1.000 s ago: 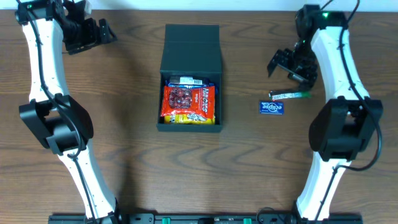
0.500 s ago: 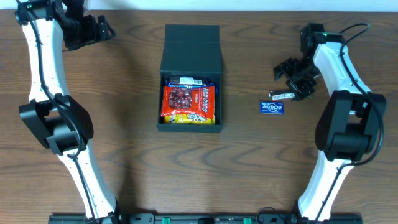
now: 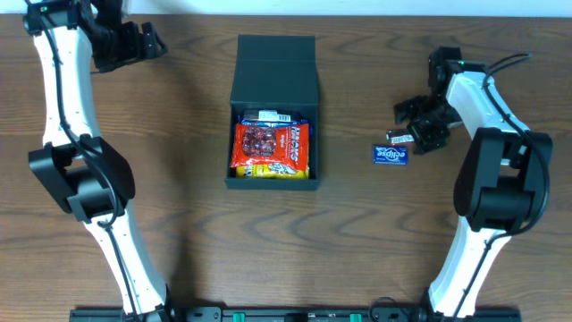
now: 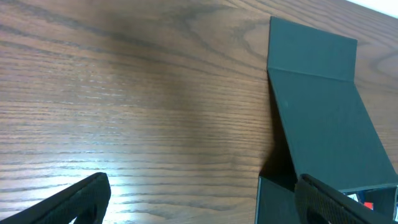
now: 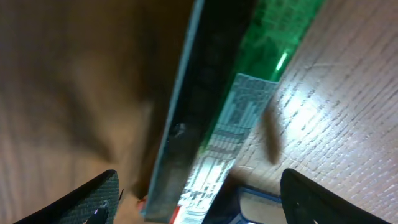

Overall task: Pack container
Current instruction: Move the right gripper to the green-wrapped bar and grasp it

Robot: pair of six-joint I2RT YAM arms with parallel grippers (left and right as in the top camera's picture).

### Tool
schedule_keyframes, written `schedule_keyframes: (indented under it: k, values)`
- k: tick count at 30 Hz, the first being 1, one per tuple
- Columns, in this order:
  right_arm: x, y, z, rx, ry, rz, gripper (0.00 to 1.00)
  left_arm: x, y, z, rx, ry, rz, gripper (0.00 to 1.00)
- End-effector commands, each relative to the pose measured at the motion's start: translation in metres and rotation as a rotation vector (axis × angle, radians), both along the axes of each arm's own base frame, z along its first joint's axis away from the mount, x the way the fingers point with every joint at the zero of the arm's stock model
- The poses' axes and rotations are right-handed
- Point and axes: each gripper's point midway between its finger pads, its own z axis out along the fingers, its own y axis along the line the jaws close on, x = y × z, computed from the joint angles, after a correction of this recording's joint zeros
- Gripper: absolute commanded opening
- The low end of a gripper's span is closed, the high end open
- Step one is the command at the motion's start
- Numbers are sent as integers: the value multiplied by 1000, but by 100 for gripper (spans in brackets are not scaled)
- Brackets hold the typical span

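Where the overhead frame runs nearest the arm bases, counter (image 3: 179, 206): dark wood grain; one white-and-black arm rises from the bottom edge on each side.
Container (image 3: 271, 185): centre of the overhead frame, matte dark green. The shallow tray is open, with its front wall toward the bottom edge.
Contents: a red snack packet (image 3: 268, 143) lies on top and covers most of the tray. A yellow packet (image 3: 268, 169) shows just below it against the front wall. The edge of a blue-and-white packet (image 3: 265, 116) shows above it on the hinge side.
Blue packet (image 3: 390, 155): flat on the counter at right of centre, white lettering, well apart from the container.
Green stick packet (image 3: 399, 139): just above the blue packet. Overhead, only its left end shows from under the right hand. In the right wrist view it runs diagonally through the frame, green and black with a silvery printed end.
Right hand (image 3: 417, 125): right of centre, over the green stick packet. Its fingertips (image 5: 102, 196) stand wide, one at each lower corner of the wrist view, with the packet between them. Contact with the packet: cannot tell.
Flap lid (image 3: 274, 72): folded back from the tray's far edge toward the top of the frame, in two panels with a crease between. It sits at upper right in the left wrist view.
Left hand (image 3: 150, 42): upper left corner overhead, well apart from the container. Its fingers are spread wide, with only counter between them.
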Motion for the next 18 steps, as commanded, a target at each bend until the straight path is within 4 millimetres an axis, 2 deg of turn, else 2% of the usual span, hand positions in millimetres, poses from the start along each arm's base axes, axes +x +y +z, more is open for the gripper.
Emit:
schedule_keyframes:
  k: [1, 3, 7, 18]
  values:
    - [1, -6, 6, -10, -16, -39, 82, -6, -17, 17, 9, -53, -114, 95]
    - [3, -7, 6, -11, -24, -39, 82, -11, -31, 19, -8, -66, -203, 95]
    - [11, -12, 6, -18, -57, -48, 77, -14, -41, 17, -1, -59, -243, 95]
    - [7, -12, -16, 1, -11, -56, 68, -17, -45, 16, -1, -51, -257, 96]
